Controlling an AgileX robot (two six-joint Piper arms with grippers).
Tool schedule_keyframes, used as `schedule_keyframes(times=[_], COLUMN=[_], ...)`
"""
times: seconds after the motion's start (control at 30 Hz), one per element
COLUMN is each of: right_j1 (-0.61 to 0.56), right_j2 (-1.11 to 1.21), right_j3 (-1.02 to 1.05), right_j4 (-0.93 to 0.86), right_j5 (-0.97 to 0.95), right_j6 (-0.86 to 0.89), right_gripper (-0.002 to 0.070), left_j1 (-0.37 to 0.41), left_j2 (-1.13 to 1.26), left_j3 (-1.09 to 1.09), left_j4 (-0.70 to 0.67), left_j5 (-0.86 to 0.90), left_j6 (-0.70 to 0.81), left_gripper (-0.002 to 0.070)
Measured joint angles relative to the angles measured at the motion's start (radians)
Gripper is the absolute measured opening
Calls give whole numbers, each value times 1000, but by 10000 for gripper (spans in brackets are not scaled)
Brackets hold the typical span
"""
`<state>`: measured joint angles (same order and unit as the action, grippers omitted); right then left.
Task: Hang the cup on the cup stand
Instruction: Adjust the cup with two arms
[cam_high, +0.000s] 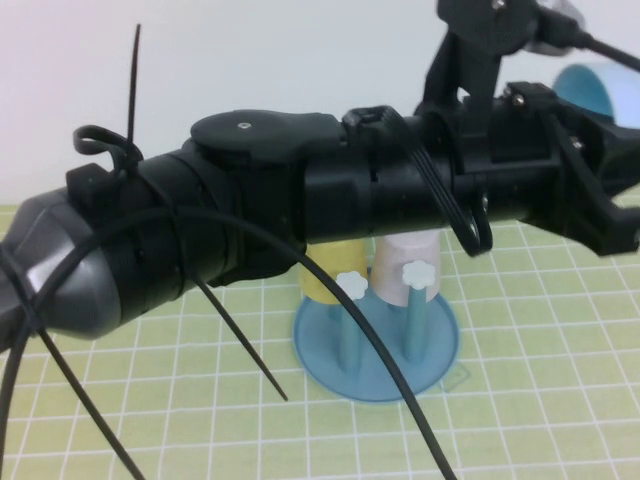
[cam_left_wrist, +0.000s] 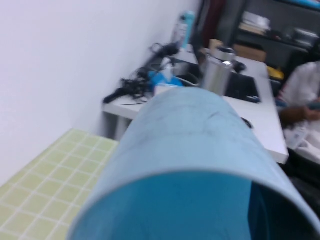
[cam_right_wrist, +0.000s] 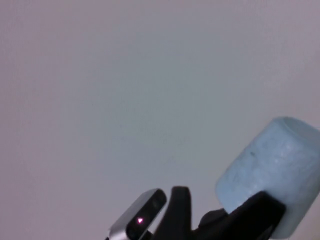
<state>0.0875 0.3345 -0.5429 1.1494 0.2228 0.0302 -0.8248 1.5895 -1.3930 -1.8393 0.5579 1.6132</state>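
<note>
Gripping the light blue cup (cam_high: 590, 88), the left gripper (cam_high: 610, 170) is held high above the counter (cam_high: 550, 350), its arm reaching right across the high view. The fingers are closed on the cup. The cup lies on its side with its wall pinched between them. In the left wrist view its open mouth faces back toward the wrist and its closed bottom points away, out past the fingertips. In the right wrist view a black finger (cam_right_wrist: 250, 212) presses against the cup's wall, with the rounded closed bottom sticking out beyond it.

Well below those fingers, and back toward the arm's elbow side, the teal cup stand (cam_high: 330, 350) sits on the green gridded mat. A yellow cup (cam_high: 325, 275) and a pale pink cup (cam_high: 405, 265) are already on its pegs, upside down. Two pegs with white flower caps (cam_high: 352, 283) stand bare in front of them. The blue cup is well apart from the stand and touches none of its pegs.

The right gripper (cam_high: 470, 50) hangs just beside the left gripper's fingers, behind them near the white wall. Its fingers stand spread wide with nothing between them, near the cup but not touching it.
</note>
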Motion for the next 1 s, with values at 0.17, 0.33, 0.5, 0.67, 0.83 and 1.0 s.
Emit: schedule_keyframes(times=[0.17,0.33,0.5,0.67,0.83,1.0], right_j1=[0,0,0,0,0,0], right_j2=[-68,-100,-104,-98,-53,55], right_j3=[166,279,341,350,352,352], right_j4=[243,294,251,5,-327,-627], right_j5=[19,90,108,106,35,-120], right_j6=[-47,-264,-530,-760,-849,-931], right_gripper=[643,638,628,555,463,445], left_j1=[-2,-2,-2,-2,-2,-2], left_j2=[2,2,2,2,2,2], left_j3=[0,0,0,0,0,0], left_j4=[0,0,2,1,1,1], left_j5=[23,25,35,60,60,60], left_j6=[0,-41,-67,-67,-67,-88], left_gripper=[0,0,0,0,0,0])
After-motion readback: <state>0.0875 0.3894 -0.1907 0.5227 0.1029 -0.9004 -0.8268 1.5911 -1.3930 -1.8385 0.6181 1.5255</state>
